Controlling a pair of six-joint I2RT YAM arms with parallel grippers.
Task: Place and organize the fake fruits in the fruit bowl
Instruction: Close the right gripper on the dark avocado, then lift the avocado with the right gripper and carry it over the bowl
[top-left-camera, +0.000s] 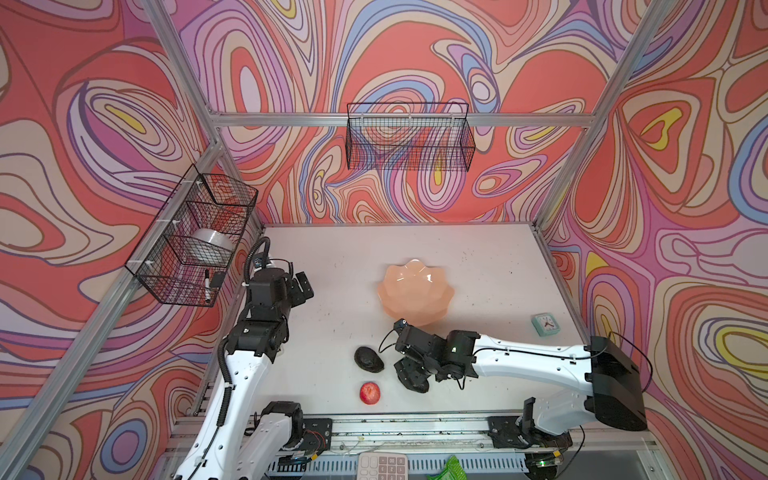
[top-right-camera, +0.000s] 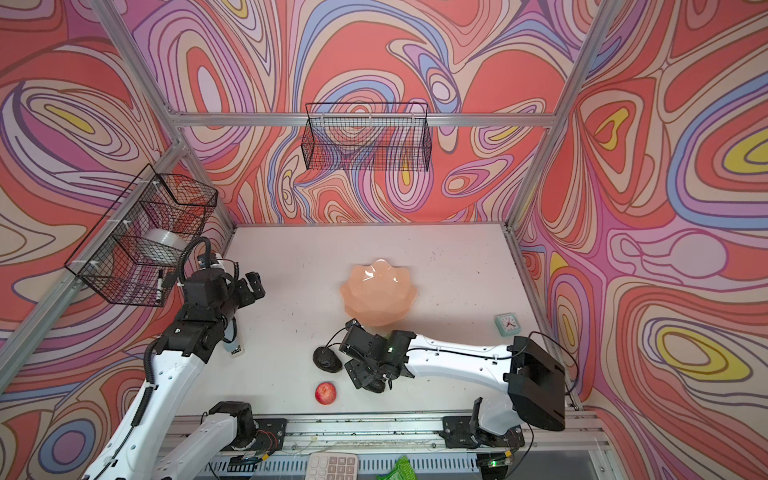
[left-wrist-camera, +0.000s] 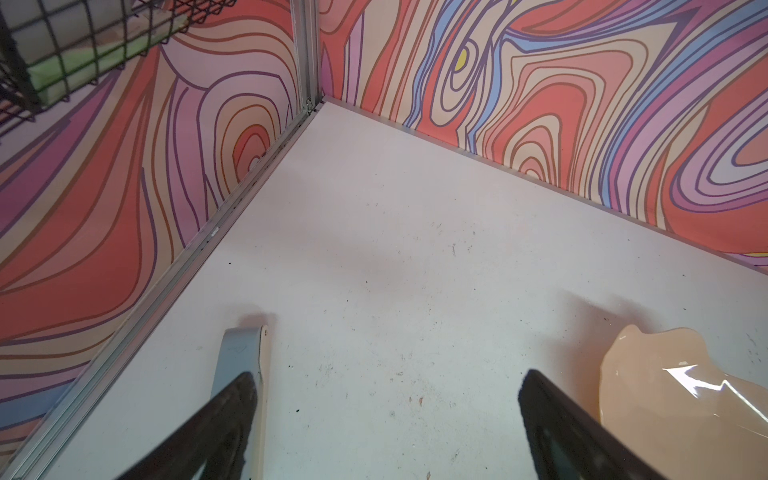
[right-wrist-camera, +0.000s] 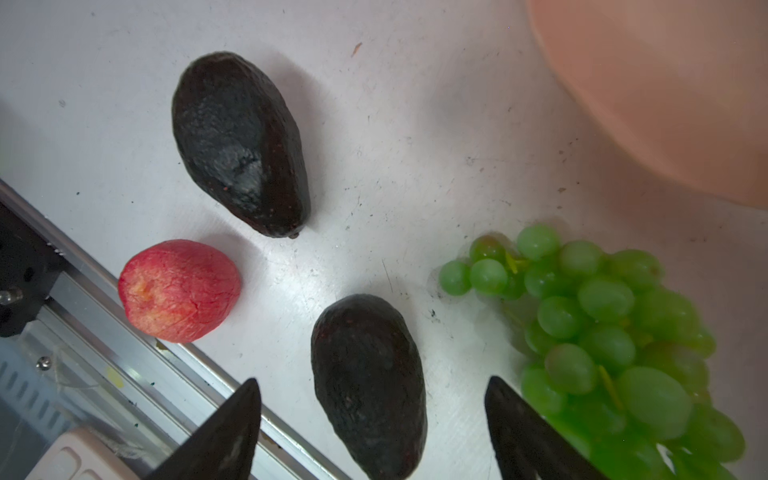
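The right fingers (right-wrist-camera: 224, 436) stand wide and empty astride one avocado (right-wrist-camera: 370, 386) on the worktop (right-wrist-camera: 415, 145) near the fruit bowl (right-wrist-camera: 665, 83), so closing off-centre could pinch the neighbouring grapes (right-wrist-camera: 602, 332) or roll the avocado away, while the left fingers (left-wrist-camera: 557, 428) gape empty.

My surface (top-left-camera: 332, 257) carries a teal clock (top-left-camera: 545, 324) near its right edge. The left-wall wire basket (top-left-camera: 166, 266) holds a translucent roll (top-left-camera: 212, 245) and a marker (top-left-camera: 207, 286).

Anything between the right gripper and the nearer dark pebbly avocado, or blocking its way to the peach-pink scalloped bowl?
Nothing visible between the open right gripper and the dark avocado. The green grape bunch lies beside it, toward the peach-pink bowl; lifting should clear it.
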